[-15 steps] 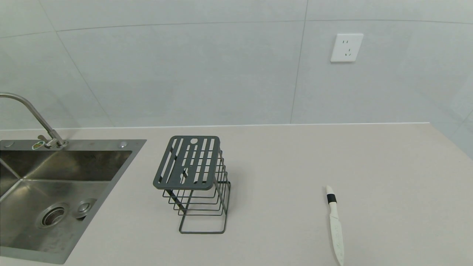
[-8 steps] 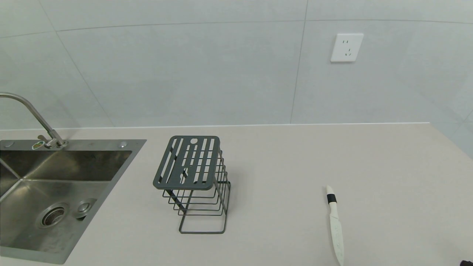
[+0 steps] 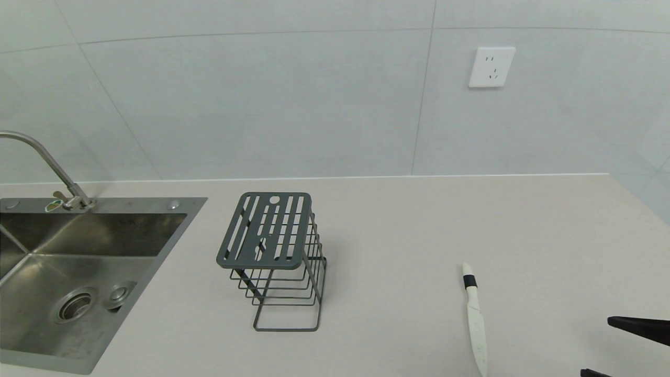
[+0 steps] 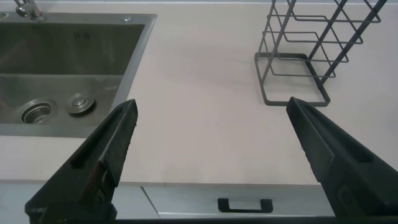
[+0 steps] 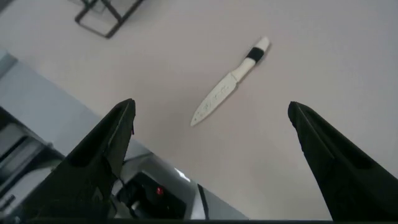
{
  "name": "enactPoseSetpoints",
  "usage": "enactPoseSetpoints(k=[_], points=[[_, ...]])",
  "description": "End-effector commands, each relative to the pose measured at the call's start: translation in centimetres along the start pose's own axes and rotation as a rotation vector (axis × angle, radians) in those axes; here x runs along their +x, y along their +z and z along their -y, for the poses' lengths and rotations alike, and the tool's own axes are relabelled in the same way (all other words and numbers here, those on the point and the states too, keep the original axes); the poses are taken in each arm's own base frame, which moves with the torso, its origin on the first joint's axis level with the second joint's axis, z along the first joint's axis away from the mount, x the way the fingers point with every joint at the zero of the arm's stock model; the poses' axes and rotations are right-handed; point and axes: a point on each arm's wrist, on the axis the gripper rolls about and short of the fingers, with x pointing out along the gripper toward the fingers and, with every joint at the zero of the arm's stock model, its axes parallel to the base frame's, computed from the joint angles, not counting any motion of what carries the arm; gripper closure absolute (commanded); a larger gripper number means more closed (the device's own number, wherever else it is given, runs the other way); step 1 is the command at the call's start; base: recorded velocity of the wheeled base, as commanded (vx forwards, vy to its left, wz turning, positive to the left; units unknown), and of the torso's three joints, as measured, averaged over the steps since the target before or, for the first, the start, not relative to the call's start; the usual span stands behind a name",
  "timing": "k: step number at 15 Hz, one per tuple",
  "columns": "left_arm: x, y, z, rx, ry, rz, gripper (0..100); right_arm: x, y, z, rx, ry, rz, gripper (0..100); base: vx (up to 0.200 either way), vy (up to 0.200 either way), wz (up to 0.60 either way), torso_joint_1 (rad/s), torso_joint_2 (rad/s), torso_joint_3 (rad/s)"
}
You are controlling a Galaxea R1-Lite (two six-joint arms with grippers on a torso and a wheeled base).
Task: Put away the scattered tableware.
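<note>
While my right claw [image 5: 210, 107] hangs spread, knife next.
White black-banded knife [image 3: 475, 317], four o'clock of the grey wire rack [image 3: 269, 262] (well apart): I'd pinch its handle squarely.

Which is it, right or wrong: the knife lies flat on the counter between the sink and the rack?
Wrong. The knife lies flat on the counter, but right of the rack, not between it and the sink on the rack's left. The head view shows this.
</note>
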Motion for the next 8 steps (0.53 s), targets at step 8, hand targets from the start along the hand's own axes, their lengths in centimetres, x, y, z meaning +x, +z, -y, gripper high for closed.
enactPoseSetpoints(k=[8], points=[[0.0, 0.0, 0.0, -0.001, 0.001, -0.001, 0, 5.8, 3.3, 1.2, 0.199, -0.012, -0.1, 0, 0.0, 0.0, 0.0, 0.0, 0.0, 0.0]])
